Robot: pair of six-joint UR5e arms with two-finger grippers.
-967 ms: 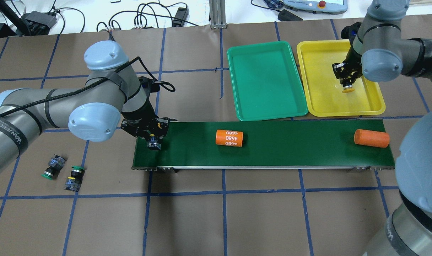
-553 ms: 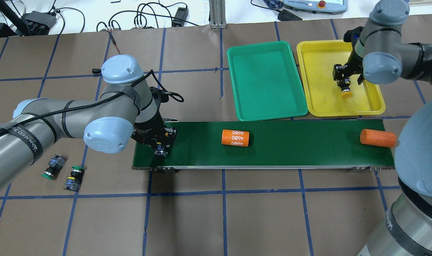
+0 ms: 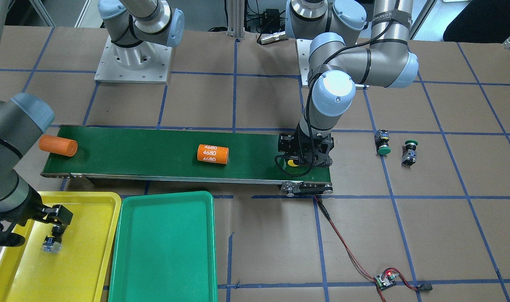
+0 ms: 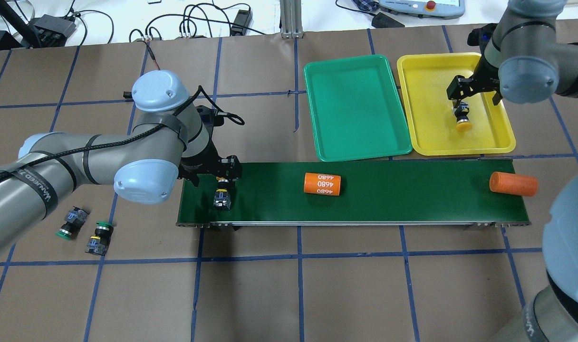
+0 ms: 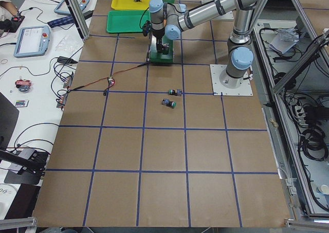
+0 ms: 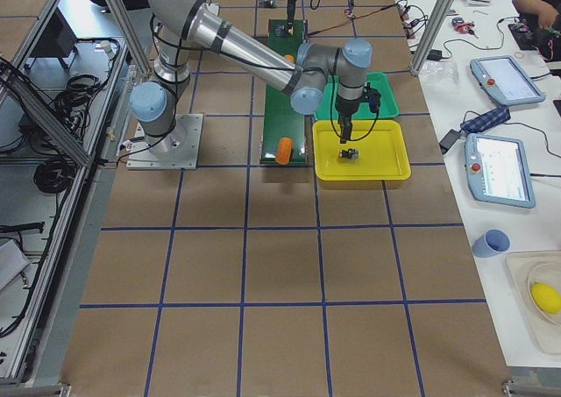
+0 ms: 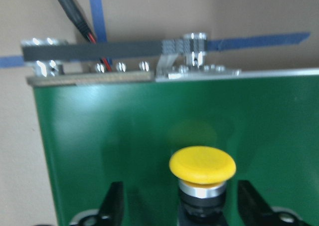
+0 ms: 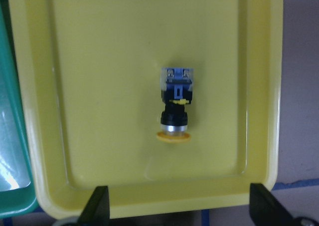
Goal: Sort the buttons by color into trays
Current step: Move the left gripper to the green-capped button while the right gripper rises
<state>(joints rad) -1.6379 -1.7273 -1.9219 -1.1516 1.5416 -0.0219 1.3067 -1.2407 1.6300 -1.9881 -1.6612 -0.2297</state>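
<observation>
A yellow button (image 4: pixel 222 198) lies on the left end of the dark green conveyor belt (image 4: pixel 412 194). Its cap (image 7: pixel 202 163) sits between the spread fingers of my left gripper (image 4: pixel 218 179), which is open and just behind it. A second yellow button (image 4: pixel 462 118) lies on its side in the yellow tray (image 4: pixel 427 95). My right gripper (image 4: pixel 461 102) hangs open above it, with the button (image 8: pixel 177 106) clear of the wide fingers. Two green buttons (image 4: pixel 69 223) (image 4: pixel 99 237) lie on the table at the left. The green tray (image 4: pixel 355 109) holds nothing.
Two orange cylinders lie on the belt, one marked 4680 (image 4: pixel 322 184) at the middle and one plain (image 4: pixel 513 184) at the right end. A red and black cable (image 3: pixel 343 247) runs to a small board (image 3: pixel 385 280) on the operators' side.
My left gripper let go of the yellow button on the belt. My right gripper released its yellow button in the yellow tray and lifted away. Both cylinders moved right.
</observation>
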